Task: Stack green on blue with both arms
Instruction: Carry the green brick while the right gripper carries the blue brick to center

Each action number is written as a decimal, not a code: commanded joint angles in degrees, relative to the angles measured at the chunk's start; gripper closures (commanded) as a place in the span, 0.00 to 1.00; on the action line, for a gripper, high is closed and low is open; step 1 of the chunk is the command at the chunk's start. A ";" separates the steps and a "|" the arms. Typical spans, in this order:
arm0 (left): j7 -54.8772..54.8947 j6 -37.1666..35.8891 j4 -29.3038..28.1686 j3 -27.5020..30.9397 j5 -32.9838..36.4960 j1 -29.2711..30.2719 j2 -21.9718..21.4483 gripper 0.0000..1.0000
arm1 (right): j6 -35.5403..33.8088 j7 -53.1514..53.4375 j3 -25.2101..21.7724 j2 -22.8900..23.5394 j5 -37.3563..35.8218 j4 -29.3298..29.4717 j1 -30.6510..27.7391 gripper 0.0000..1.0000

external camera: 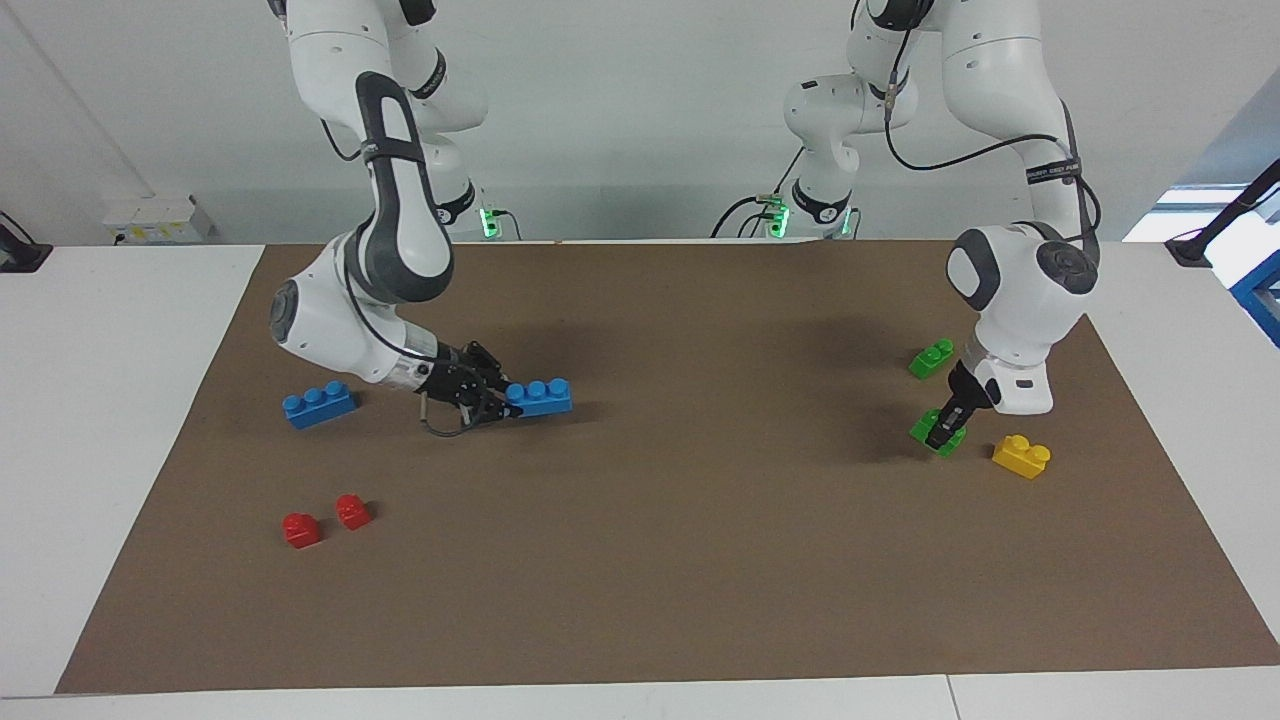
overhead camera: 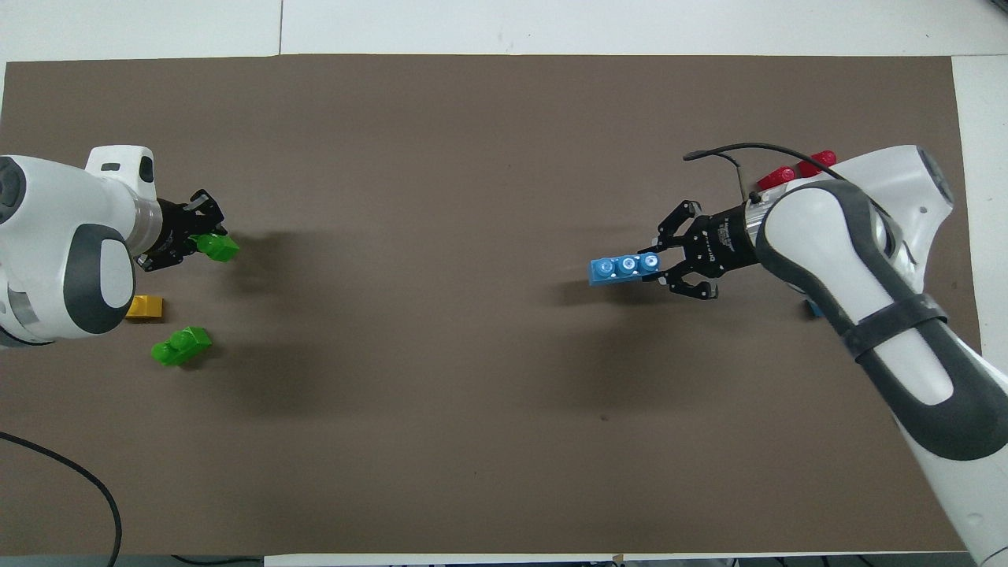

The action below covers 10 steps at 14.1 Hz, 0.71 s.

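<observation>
1. Facing view: the right gripper (external camera: 497, 403) pinches one end of a blue brick (external camera: 540, 397) low over the brown mat (external camera: 640, 560).
2. The left gripper (external camera: 944, 428) has its fingers pressed on a green brick (external camera: 935, 432), just beside the yellow brick (external camera: 1021, 456).
3. Counted: two blue, two green, two red bricks (external camera: 325, 520), one yellow.

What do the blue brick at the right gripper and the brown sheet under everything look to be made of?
Blue three-stud brick at the right gripper: probably hard moulded plastic, glossy, judging by the bright highlights on its studs and crisp edges. Brown table cover: looks like matte paper or thin card, flat, with no glare and cleanly cut straight edges.
</observation>
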 commanded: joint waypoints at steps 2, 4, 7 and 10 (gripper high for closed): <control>-13.04 -2.54 -0.30 0.05 -0.84 -2.06 -4.16 1.00 | 10.32 9.72 -0.19 -0.30 3.04 -0.69 8.47 1.00; -19.11 -4.81 -0.47 0.05 -0.84 -3.29 -6.44 1.00 | 15.77 12.63 -0.19 0.32 5.77 -0.69 12.25 1.00; -27.81 -7.46 -0.39 0.05 -0.84 -4.78 -9.35 1.00 | 19.92 12.30 -0.19 1.02 5.96 -1.65 16.48 1.00; -36.26 -10.27 -0.47 0.05 -0.84 -7.51 -11.02 1.00 | 21.51 -0.91 -0.10 1.28 13.83 -4.46 19.29 1.00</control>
